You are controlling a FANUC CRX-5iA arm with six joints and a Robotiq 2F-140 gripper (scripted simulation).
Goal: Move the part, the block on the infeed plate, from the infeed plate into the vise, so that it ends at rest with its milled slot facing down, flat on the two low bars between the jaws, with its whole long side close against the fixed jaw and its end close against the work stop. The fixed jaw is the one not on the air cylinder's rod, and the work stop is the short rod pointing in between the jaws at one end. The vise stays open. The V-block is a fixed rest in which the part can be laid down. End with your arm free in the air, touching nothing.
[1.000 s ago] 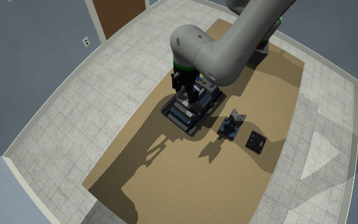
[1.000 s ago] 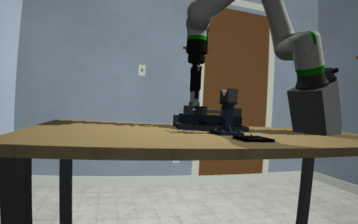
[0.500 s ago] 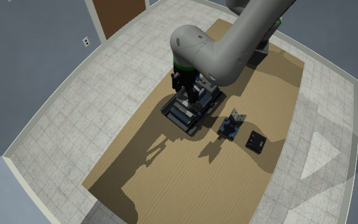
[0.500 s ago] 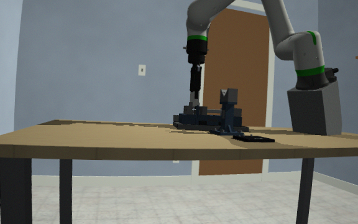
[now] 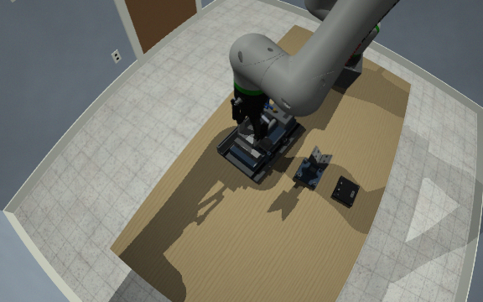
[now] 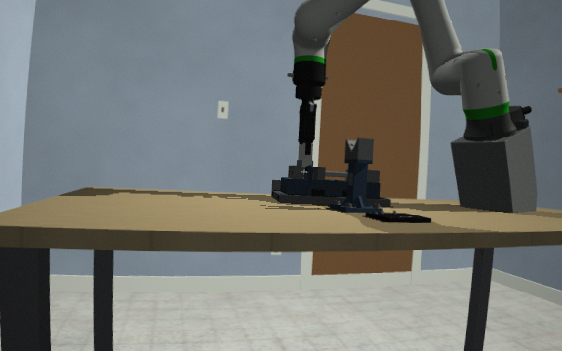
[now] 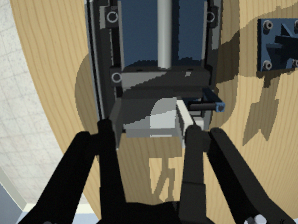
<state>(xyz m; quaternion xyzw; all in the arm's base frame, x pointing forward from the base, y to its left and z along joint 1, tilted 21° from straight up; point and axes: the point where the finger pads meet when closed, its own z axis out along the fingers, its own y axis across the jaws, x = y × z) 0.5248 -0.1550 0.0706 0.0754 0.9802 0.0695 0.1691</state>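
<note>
Down over the vise (image 5: pixel 225 148), gripper (image 7: pixel 152 123) clamped partway shut on the part (image 7: pixel 162 117), a pale grey block hanging low between the jaws near the work stop (image 7: pixel 208 104). Looks like rigid metal, probably hefty and a bit slick, so best pinched across its two ends, as now. Pretty cramped down there: jaw walls on both sides, cylinder rod (image 7: pixel 164 31) ahead, stop rod poking in at the right. Straight up seems the only easy exit. V-block (image 5: pixel 316 158) and infeed plate (image 5: pixel 345 190) close together on the surface (image 5: pixel 267 252), little room between them.
</note>
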